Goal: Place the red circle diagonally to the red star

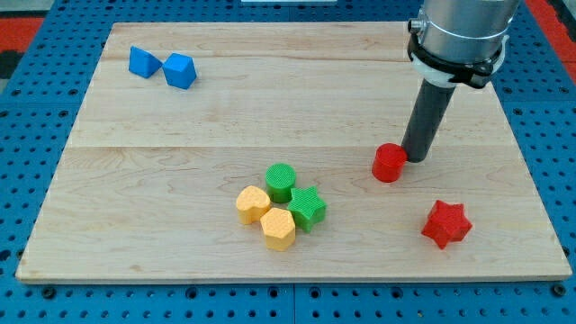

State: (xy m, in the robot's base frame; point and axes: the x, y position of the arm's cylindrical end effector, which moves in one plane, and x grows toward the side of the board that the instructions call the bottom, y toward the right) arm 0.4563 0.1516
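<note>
inspection finding: your arm carries no claw, so nothing is open, closed or held; it ends in a straight dark rod, and my tip [416, 158] stands on the pale wooden surface [270, 99] touching, or just beside, the view's-right flank of the small red circular block [389, 163]. that block lies up and to the view's left of the red star-shaped block [446, 224], apart from it, which already reads as roughly diagonal. contact on that flank suggests you are nudging the circle leftward to set its offset.

also noted: a green cylinder block [281, 181], a green star block [307, 208] and two yellow blocks [253, 203] [278, 228] clustered near the bottom centre, and two blue blocks [144, 61] [180, 70] at the top left, all well apart from the work.
</note>
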